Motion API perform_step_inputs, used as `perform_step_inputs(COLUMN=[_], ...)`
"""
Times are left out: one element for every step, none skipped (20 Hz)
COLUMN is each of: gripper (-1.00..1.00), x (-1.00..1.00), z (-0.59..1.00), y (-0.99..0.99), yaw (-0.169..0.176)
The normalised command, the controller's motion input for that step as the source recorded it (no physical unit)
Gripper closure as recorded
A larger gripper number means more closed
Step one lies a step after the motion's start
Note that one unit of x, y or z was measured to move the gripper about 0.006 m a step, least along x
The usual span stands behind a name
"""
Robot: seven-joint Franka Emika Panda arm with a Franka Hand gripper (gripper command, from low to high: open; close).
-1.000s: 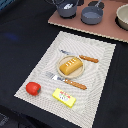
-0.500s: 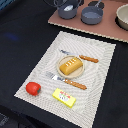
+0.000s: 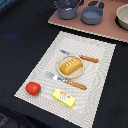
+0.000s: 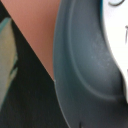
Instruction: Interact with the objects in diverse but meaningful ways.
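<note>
Wrist camera close over pot (image 4: 85,65)

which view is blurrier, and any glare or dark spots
The wrist view is far blurrier: too close, the grey-blue pot is a soft smear with a pale washed-out patch at one edge. The exterior view is only slightly soft; bread loaf and tomato read clearly, no glare, dark corners around the placemat.

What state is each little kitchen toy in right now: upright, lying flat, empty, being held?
Bread loaf: lying on a small plate, on the placemat.
Tomato: resting on the placemat's corner, untouched.
Butter block: lying flat on the placemat.
Two-handled pot: upright on the pink board; contents not visible.
Pan: upright, looks empty.
Two orange-handled utensils: lying flat beside the plate.
Jaws: not visible.
</note>
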Motion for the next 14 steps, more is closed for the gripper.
perform_step_inputs(gripper=[-1.0,-1.0,-1.0,-1.0,-1.0,-1.0,-1.0,-1.0,-1.0,-1.0,-1.0,-1.0,-1.0,-1.0], x=[0.08,0.19,0.3,0.49,0.68,0.74,0.85,0.93,0.95,0.92,0.89,0.86,0.82,0.8], z=[0.95,0.86,0.83,0.79,0.72,0.65,0.59,0.53,0.48,0.44,0.43,0.42,0.39,0.39], y=[0.27,0.17,0.11,0.0,0.0,-0.12,-0.14,-0.18,-0.25,-0.29,-0.33,-0.38,-0.43,-0.44], yaw=[0.0,0.0,0.0,0.0,0.0,-0.009,-0.016,-0.018,-0.023,-0.03,-0.04,-0.056,-0.07,-0.077])
